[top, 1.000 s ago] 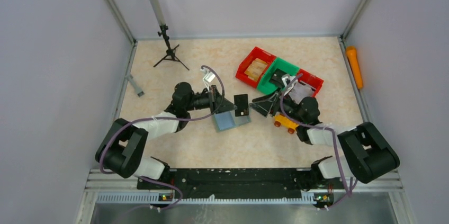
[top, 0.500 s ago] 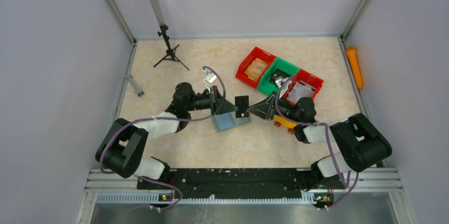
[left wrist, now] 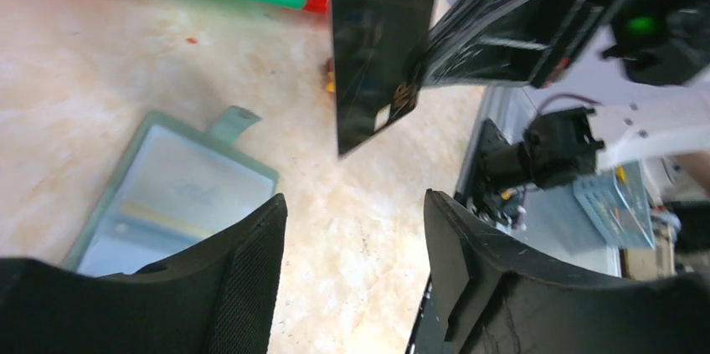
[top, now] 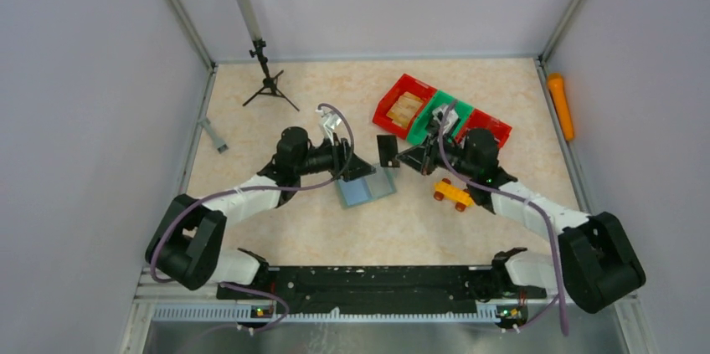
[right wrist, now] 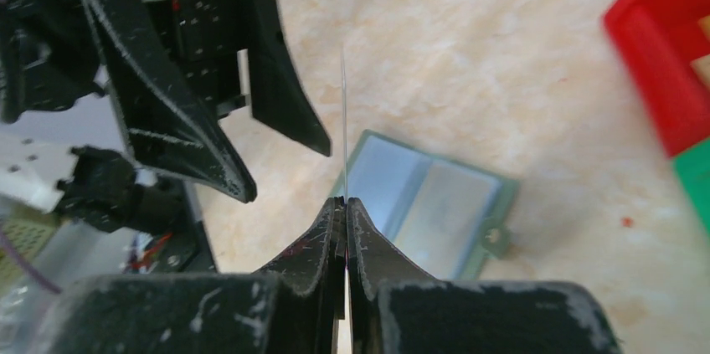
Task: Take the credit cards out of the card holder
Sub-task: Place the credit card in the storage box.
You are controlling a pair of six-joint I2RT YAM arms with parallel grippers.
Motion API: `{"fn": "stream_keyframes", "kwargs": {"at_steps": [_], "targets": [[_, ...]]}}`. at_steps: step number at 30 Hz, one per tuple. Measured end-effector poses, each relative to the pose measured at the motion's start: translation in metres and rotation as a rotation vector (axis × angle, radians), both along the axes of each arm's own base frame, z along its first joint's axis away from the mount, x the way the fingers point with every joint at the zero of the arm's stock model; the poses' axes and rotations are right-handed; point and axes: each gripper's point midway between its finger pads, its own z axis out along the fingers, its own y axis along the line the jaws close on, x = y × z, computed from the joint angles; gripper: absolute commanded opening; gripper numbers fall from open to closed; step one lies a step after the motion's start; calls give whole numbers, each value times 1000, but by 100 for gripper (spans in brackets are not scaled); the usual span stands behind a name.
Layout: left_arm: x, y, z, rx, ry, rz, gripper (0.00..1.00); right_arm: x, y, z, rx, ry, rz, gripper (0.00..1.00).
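R fingers (right wrist: 344, 213) clenched on black credit card (top: 386, 151), which L fingers held 1 s ago. Holder flat on bench (top: 402, 224). L fingers (top: 356, 168) spread, empty, well above holder. One card out; can't tell if more remain.

The counter (top: 318, 228) was patterned in cream and pale beige marbling. The card holder (top: 366, 191) was edged in grey-green, and its inside was shown in pale blue-grey. The card (left wrist: 381, 61) was seen as black, marked with a small gold-and-white patch near one corner. Toward the far right corner, a red bin (top: 404, 105), a green bin (top: 439, 115) and a second red bin (top: 490, 124) were ranged in a row. The toy car (top: 452, 194) was coloured yellow, with dark red wheels. An orange cylinder (top: 561, 105) was seen at the right edge. The left gripper (left wrist: 353, 203) and the right gripper (right wrist: 345, 202) were black, flecked with whitish scuffs.
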Motion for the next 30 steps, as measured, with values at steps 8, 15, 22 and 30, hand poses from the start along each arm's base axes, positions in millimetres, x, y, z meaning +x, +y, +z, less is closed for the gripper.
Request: {"fn": "stream_keyframes", "kwargs": {"at_steps": [8,15,22,30], "targets": [[24,30,6,118,-69,256,68,36,-45,12,-307,-69,-255,0],[31,39,9,139,-91,321,67,50,-79,0,-607,-96,-302,0],[32,41,3,151,-82,336,67,92,-84,30,-849,-203,-230,0],[33,45,-4,169,-74,359,67,120,-102,7,-1147,-198,-98,0]]}}
